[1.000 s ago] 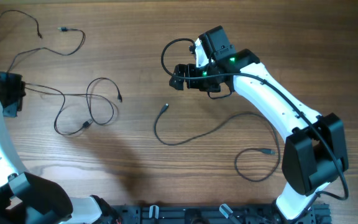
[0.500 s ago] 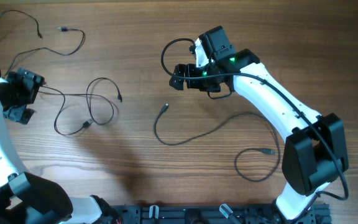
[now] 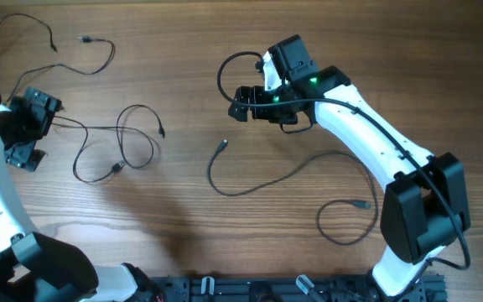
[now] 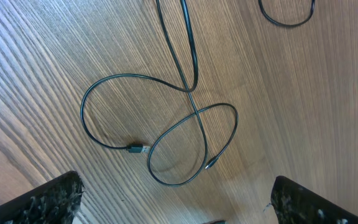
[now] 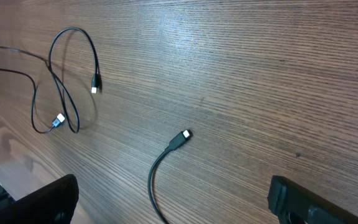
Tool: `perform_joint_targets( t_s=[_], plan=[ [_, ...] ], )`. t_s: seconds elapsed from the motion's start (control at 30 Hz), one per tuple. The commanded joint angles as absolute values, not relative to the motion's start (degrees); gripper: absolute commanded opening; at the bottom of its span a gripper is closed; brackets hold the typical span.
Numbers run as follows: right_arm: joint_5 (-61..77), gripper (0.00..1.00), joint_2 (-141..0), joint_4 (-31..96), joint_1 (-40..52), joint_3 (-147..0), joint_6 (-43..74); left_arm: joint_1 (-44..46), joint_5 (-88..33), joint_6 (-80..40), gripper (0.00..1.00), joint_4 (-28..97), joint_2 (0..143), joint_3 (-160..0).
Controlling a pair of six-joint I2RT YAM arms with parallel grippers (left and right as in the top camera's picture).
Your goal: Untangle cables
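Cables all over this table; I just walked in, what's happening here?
Two robot arms are untangling thin black cables on a wooden table. The left gripper and right gripper both stand open, gripping nothing. The middle cable lies free; the looped cable near the left gripper crosses over itself.

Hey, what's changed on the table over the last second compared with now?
The left gripper opened wide and shifted slightly toward the middle of the table. It opened above the looped cable, and nothing sits between its fingers now. The right gripper stayed open and still, and the cables lie as before.
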State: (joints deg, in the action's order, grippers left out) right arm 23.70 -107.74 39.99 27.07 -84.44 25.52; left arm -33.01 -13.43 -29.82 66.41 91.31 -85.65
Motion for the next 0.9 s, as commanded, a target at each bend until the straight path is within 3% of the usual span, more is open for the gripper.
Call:
perform_joint_targets(
  t_s=[0.0, 0.27, 0.6, 0.8, 0.87],
  plan=[
    [22.9, 1.00, -108.4, 39.8, 27.2, -83.9, 25.6, -33.2, -13.9, -29.1, 1.00, 66.1, 91.6, -85.4],
    [22.9, 1.00, -108.4, 39.8, 27.2, -83.9, 25.7, -33.2, -13.6, -31.2, 1.00, 61.2, 92.2, -85.4],
    [22.9, 1.00, -108.4, 39.8, 27.2, -83.9, 25.7, -33.2, -13.0, -37.8, 0.99, 48.7, 103.1, -85.4],
    [22.9, 1.00, -108.4, 39.8, 27.2, -83.9, 25.7, -33.2, -8.4, -37.8, 0.87, 49.1, 105.1, -85.4],
    [22.9, 1.00, -108.4, 39.8, 27.2, -83.9, 25.6, -33.2, -8.0, -37.8, 0.75, 48.4, 105.7, -85.4]
  ],
)
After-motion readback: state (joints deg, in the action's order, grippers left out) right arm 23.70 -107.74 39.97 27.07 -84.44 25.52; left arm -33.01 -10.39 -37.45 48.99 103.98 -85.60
